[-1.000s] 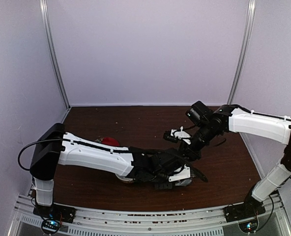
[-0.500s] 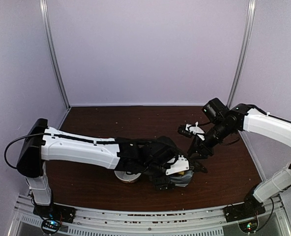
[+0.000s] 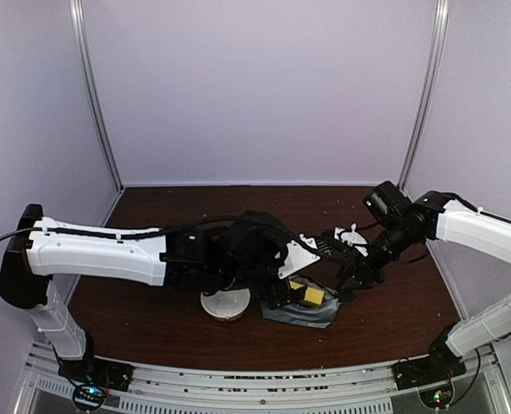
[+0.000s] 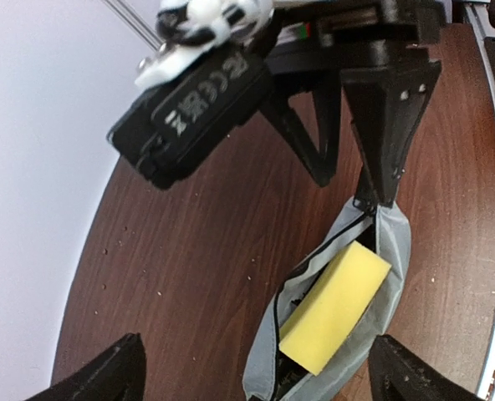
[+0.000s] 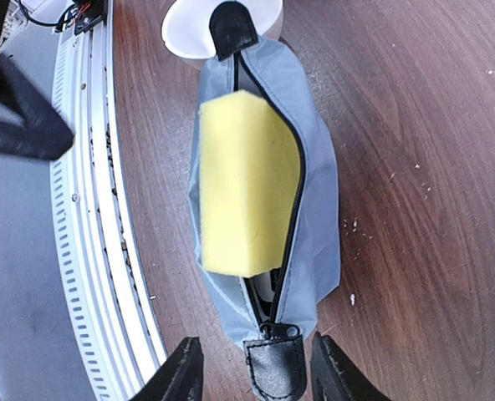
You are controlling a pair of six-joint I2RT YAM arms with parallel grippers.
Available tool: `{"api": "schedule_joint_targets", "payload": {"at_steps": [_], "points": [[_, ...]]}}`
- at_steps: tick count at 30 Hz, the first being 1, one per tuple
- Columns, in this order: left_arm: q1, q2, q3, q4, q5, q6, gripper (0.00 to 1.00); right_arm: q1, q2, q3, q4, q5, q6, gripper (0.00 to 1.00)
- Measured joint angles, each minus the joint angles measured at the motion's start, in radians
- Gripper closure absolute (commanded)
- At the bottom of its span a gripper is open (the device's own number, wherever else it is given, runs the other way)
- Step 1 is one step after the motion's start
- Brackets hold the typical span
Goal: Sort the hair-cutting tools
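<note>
A grey zip pouch (image 3: 318, 314) lies open on the brown table with a yellow sponge (image 3: 308, 296) sticking out of its mouth. My left gripper (image 4: 262, 372) hangs open above the pouch (image 4: 395, 251) and sponge (image 4: 335, 309), touching neither. My right gripper (image 5: 256, 372) stands open with a finger on either side of the pouch's black end tab (image 5: 274, 368) and a gap on both sides. Something dark and white shows inside the pouch (image 5: 318, 225) under the sponge (image 5: 243, 184); I cannot tell what it is. The hair-cutting tools are hidden.
A white bowl (image 3: 225, 304) stands just left of the pouch, its rim (image 5: 185, 38) touching the pouch's far tab. The metal rail (image 5: 89, 209) of the table's near edge runs close beside the pouch. Both arms crowd the middle of the table.
My left gripper has opened wide and drawn up and back from the pouch, where the sponge now sits uncovered. My right gripper has shifted right and spread its fingers wider.
</note>
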Motion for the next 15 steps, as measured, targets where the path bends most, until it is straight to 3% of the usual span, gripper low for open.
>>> {"api": "schedule_joint_targets", "payload": {"at_steps": [4,10,15], "points": [[0.038,0.015,0.01,-0.019,0.064,-0.029,0.19,0.0,0.001,-0.024,-0.008,0.001,-0.005,0.55],[0.15,0.053,0.097,-0.084,0.266,-0.067,0.19,0.0,0.009,-0.051,-0.035,0.002,-0.032,0.56],[0.161,0.12,0.135,-0.119,0.342,-0.07,0.18,0.0,0.02,-0.064,-0.039,0.002,-0.035,0.58]]}}
